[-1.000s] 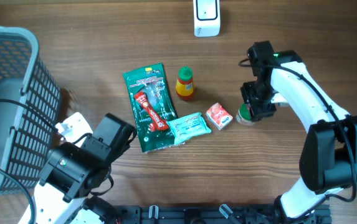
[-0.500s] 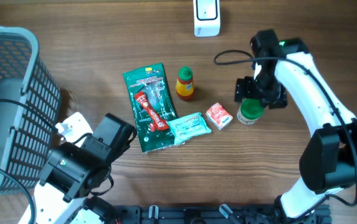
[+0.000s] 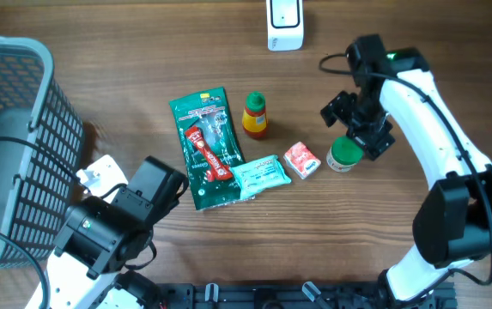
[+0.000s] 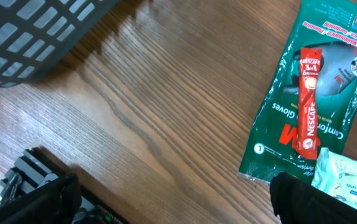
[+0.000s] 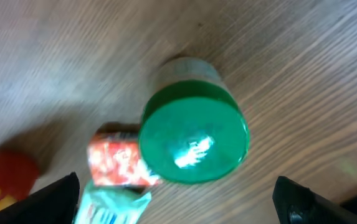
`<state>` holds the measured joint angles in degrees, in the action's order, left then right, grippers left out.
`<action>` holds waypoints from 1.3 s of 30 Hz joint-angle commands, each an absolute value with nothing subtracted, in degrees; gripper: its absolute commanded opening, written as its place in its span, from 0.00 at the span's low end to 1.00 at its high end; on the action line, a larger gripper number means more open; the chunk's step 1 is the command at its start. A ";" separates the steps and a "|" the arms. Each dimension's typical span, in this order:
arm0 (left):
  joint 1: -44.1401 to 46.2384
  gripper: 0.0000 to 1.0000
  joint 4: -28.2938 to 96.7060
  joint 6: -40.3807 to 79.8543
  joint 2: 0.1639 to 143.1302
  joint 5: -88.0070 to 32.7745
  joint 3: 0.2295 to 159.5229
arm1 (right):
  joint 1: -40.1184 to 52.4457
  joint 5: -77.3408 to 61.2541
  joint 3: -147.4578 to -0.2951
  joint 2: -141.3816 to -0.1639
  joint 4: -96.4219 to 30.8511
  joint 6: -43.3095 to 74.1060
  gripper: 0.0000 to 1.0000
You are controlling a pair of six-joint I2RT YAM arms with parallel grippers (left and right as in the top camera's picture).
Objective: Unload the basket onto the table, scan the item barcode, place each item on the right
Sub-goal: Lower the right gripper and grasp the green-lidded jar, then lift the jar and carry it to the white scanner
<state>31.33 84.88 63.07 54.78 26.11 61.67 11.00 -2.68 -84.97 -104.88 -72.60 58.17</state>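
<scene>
Judging by how things lie, no scan looks done: the green-lidded jar [image 3: 344, 155] stands on the worktop [image 3: 417, 51] just beside the small red packet [image 3: 301, 160], well apart from the white scanner [image 3: 284, 24]. The right hand [image 3: 355, 127] hovers over it, spread wide, gripping nothing; the left hand [image 4: 172, 202] is spread and empty too (near the green glove pack [image 4: 312, 93]). Lifting and presenting remain. No barcode shows on the jar, and the overhead view's top edge cuts off the scanner.
</scene>
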 commanded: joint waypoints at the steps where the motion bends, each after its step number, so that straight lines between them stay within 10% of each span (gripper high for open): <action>1: 30.96 1.00 84.93 63.00 54.54 26.46 61.89 | 10.33 -1.15 -78.94 -104.79 -67.31 60.60 1.00; 15: 30.96 1.00 84.93 63.00 54.54 26.46 61.89 | 9.67 -0.91 -60.55 -105.89 -43.97 59.55 0.93; 21: 30.96 1.00 84.90 63.00 54.54 26.46 61.89 | 9.65 -4.10 -60.84 -105.86 -42.37 50.39 0.69; 39: 30.96 1.00 84.93 63.00 54.54 26.46 61.89 | 9.52 -47.18 -79.61 -92.18 -87.31 10.26 0.65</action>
